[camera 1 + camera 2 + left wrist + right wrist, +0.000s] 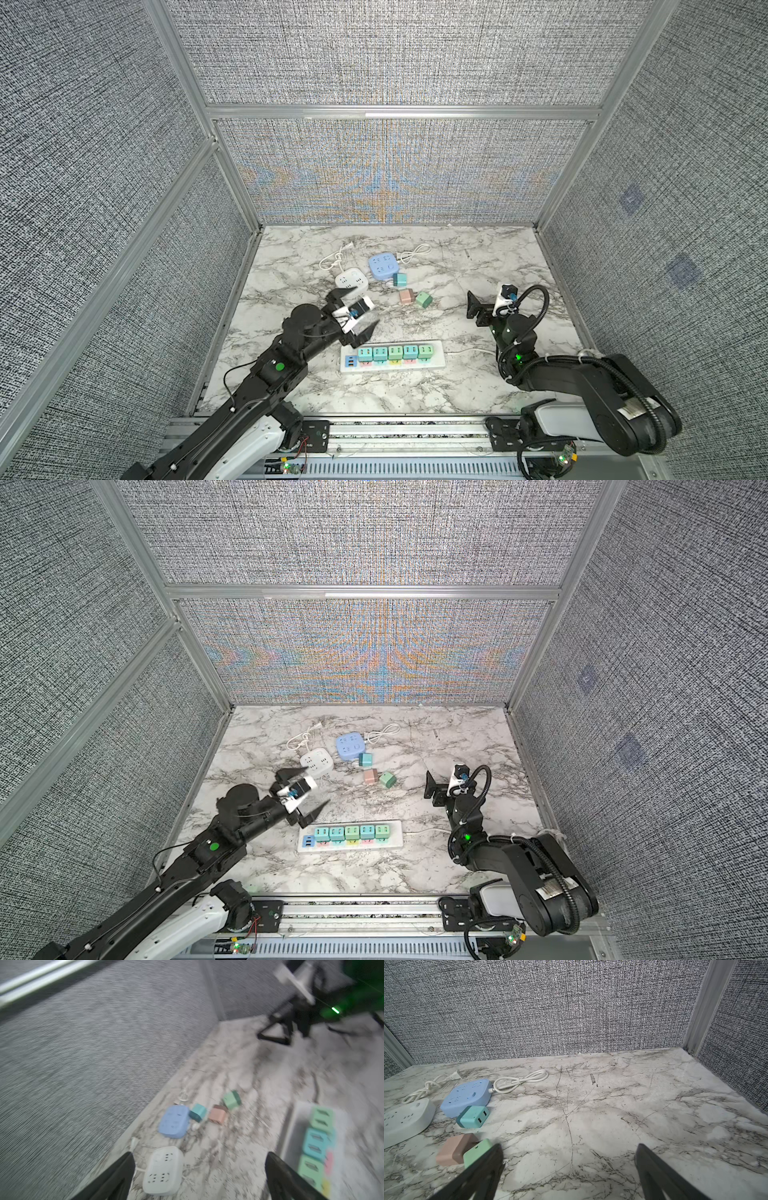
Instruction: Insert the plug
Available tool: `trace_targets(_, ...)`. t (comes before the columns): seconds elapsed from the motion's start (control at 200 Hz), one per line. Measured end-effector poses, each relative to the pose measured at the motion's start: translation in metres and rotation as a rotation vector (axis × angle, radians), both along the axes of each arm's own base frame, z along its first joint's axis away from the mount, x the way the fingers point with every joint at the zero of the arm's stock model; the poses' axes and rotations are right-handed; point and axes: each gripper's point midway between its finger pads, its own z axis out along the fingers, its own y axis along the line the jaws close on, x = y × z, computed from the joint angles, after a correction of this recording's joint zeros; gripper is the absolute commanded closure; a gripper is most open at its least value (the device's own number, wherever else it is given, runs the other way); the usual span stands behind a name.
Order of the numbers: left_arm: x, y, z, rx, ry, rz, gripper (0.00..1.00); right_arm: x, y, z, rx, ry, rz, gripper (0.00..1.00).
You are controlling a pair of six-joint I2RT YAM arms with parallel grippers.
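The left end effector point(365, 307) hangs over the left half of the marble worktop point(478, 257). Its fingers are spread wide and there is nothing between them. The blurred left wrist view shows marble, two socket blocks and three loose plugs through the gap point(199, 1159). Its near finger point(366, 331) lies just beyond the far-left corner of the white power strip point(439, 357); whether the two touch cannot be told.

Five pastel plugs point(394, 352) sit seated side by side in the strip and fill its row. The strip lies parallel to the near edge, a little left of centre, with a bare band of marble between it and the near rail. The strip cord point(471, 351) runs right towards the right arm.

The right end effector point(473, 303) is likewise spread wide and empty, held low over the right half and facing the far wall. In the right wrist view the marble ahead of it point(569, 1159) lies bare up to the far wall and the right corner post.

Three loose plugs lie at mid-depth. A teal plug point(400, 279) is just beside the blue socket block point(383, 266), and a pink plug point(406, 296) and a green plug point(424, 299) lie close together, nearer. A white socket block point(352, 279) sits just beyond the left end effector's far finger point(341, 294). Both blocks' coiled cords point(332, 259) trail towards the far edge.
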Motion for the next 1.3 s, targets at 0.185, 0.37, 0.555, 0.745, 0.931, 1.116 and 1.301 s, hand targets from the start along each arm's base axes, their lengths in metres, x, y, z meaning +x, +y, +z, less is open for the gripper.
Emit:
trace_targets(0.185,0.019,0.033,0.026,-0.366,0.055,0.247,0.01,0.004,0.003,0.003,0.001,-0.002,0.007,0.01)
trace_targets(0.37,0.035,0.041,-0.016,-0.467,0.268,0.394,0.01,0.008,0.007,-0.001,-0.005,0.023,0.023,0.01)
trace_targets(0.555,0.039,0.063,-0.047,-0.561,0.399,0.569,0.01,0.011,0.008,-0.001,-0.007,0.029,0.027,0.0)
trace_targets(0.745,0.029,0.075,-0.081,-0.625,0.481,0.641,0.01,0.019,0.011,-0.003,-0.016,0.053,0.03,0.01)
trace_targets(0.931,0.026,0.081,-0.115,-0.65,0.59,0.73,0.01,0.013,0.017,-0.004,-0.009,0.088,0.071,0.1)
trace_targets(1.116,0.023,0.077,-0.151,-0.578,0.7,0.783,0.01,0.01,0.046,0.017,0.1,0.195,0.17,0.17)
trace_targets(1.301,0.019,0.074,-0.177,-0.526,0.759,0.792,0.01,-0.017,0.08,-0.039,0.1,0.485,0.237,0.23)
